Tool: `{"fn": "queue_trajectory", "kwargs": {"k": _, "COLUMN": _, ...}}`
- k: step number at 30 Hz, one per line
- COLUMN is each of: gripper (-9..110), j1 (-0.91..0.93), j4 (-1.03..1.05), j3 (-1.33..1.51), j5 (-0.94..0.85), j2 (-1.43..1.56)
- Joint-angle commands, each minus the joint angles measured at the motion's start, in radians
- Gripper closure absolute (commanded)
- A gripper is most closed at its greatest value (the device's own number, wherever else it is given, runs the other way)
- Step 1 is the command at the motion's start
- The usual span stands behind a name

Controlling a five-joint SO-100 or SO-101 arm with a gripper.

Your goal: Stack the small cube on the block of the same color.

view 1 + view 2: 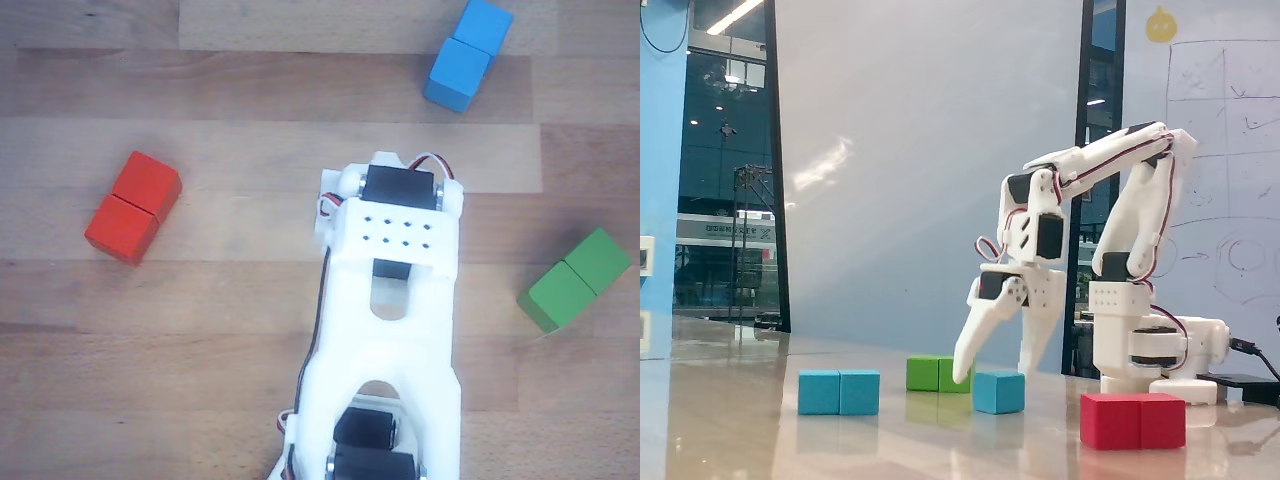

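In the fixed view the small light-blue cube (998, 392) rests on the table. My white gripper (992, 375) hangs over it, open, with one fingertip down at the cube's left side and the other behind its right edge, nothing held. The long blue block (839, 392) lies further left, apart from the cube. In the other view the blue block (467, 55) lies at the top right. There the arm (385, 330) hides the small cube and the gripper's fingers.
A green double block (938, 373) lies behind the cube, at the right edge (575, 279) in the other view. A red double block (1133, 420) lies near the front right, at the left (133, 207) in the other view. The arm's base (1145, 350) stands behind it.
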Motion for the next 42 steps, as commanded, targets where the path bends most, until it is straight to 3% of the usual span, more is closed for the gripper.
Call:
{"fn": "queue_trajectory", "kwargs": {"k": 1, "gripper": 70, "j1": -0.025, "j4": -0.035, "j3": -0.017, "j5": -0.005, "j2": -0.014}}
{"fn": "queue_trajectory", "kwargs": {"k": 10, "gripper": 74, "j1": -0.018, "j4": -0.072, "j3": -0.008, "j5": -0.005, "j2": -0.031}}
{"fn": "queue_trajectory", "kwargs": {"k": 22, "gripper": 95, "j1": -0.028, "j4": -0.107, "j3": -0.023, "j5": -0.005, "j2": -0.064}}
{"fn": "queue_trajectory", "kwargs": {"k": 28, "gripper": 96, "j1": -0.028, "j4": -0.097, "j3": -0.037, "j5": -0.008, "j2": -0.052}}
{"fn": "queue_trajectory", "kwargs": {"k": 33, "gripper": 96, "j1": -0.023, "j4": -0.023, "j3": -0.158, "j5": -0.028, "j2": 0.051}}
{"fn": "queue_trajectory", "kwargs": {"k": 42, "gripper": 96, "j1": -0.015, "j4": 0.235, "j3": -0.583, "j5": -0.281, "j2": 0.064}}
